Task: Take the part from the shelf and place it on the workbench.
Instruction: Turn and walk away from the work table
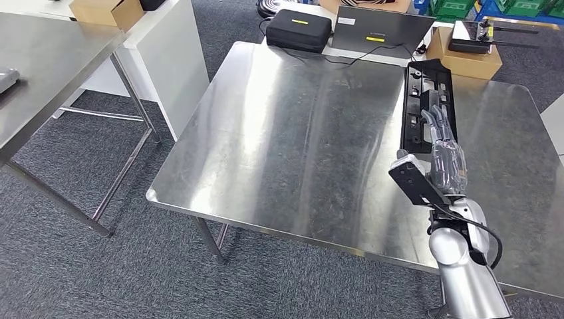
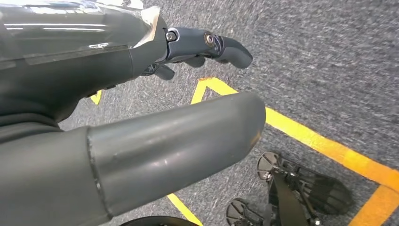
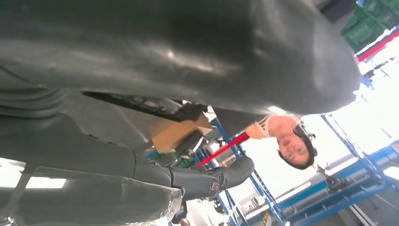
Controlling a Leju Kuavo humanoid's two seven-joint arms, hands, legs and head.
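The part [image 1: 425, 100] is a long black plastic frame lying flat on the steel workbench [image 1: 299, 133], near its far right side. My right hand [image 1: 444, 149] hovers at the part's near end with fingers stretched out and apart, holding nothing. In the right wrist view the part [image 3: 136, 104] shows as a dark strip beyond the thick thumb, with the fingers [image 3: 211, 176] spread away from it. My left hand [image 2: 117, 70] hangs over grey carpet with yellow floor lines, its fingers [image 2: 211, 44] extended and holding nothing.
At the workbench's far edge stand a black case [image 1: 298, 29], a grey laptop [image 1: 379, 30] and a cardboard box [image 1: 465, 53] with a cable running onto the table. A second steel table [image 1: 46, 60] stands at the left. A person [image 3: 291, 141] is behind.
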